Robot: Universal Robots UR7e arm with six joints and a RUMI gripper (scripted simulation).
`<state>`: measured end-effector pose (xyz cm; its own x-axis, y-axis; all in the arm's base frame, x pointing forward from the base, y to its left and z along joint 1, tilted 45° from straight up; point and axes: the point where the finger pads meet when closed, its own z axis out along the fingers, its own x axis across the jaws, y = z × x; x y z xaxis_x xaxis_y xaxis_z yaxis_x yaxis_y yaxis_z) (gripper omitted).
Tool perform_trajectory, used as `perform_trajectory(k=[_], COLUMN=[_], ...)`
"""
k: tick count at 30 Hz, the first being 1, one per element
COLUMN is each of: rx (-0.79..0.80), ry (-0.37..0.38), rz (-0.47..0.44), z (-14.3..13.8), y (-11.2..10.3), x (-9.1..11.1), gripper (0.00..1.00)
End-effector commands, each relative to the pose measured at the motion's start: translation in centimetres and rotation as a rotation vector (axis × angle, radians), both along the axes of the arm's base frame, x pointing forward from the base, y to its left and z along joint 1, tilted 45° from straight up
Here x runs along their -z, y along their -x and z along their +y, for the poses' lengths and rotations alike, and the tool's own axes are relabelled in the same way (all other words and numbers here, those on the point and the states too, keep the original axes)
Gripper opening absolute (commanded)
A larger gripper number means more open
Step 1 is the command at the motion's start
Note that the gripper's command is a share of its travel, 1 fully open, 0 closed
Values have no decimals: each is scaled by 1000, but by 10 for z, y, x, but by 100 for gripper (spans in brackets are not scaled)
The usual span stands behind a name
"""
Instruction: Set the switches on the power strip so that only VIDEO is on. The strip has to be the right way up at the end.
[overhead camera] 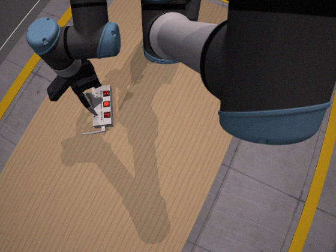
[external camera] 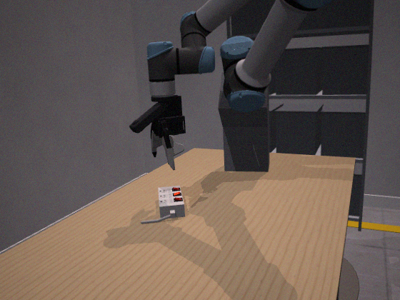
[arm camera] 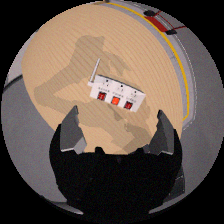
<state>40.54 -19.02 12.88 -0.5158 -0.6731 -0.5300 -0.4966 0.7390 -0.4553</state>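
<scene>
A white power strip [overhead camera: 98,119] [external camera: 166,204] [arm camera: 116,88] lies flat on the wooden table [overhead camera: 186,126] [external camera: 286,221], with its three red rocker switches facing up. The middle switch [overhead camera: 106,104] [arm camera: 115,100] glows brighter than the other two. The labels are too small to read. A short grey cable [overhead camera: 92,132] [external camera: 153,221] sticks out of one end. My gripper [overhead camera: 91,106] [external camera: 163,161] [arm camera: 118,107] is open and empty. It hangs well above the strip, over the side next to the switches, without touching it.
The arm's dark base column [external camera: 246,143] stands on the far part of the table. A grey shelf rack [external camera: 321,103] stands behind it. The table's left edge runs close to the strip. Yellow lines [overhead camera: 315,186] mark the floor.
</scene>
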Motion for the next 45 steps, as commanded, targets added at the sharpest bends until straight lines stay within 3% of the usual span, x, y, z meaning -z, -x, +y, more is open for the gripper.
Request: perform_trajectory(k=[1,12,14,25,36,45], rx=[-189,-531,-531,-773,-862,-877], ry=[168,509,509,749,838,854], rz=[-25,-41,-41,-53,-57,-58], z=[5,21,21,34,39,40], y=[-4,-9,-9,-10,-10,-10], x=[7,23,23,35,40,40], gripper=[100,100,100,100,100,100])
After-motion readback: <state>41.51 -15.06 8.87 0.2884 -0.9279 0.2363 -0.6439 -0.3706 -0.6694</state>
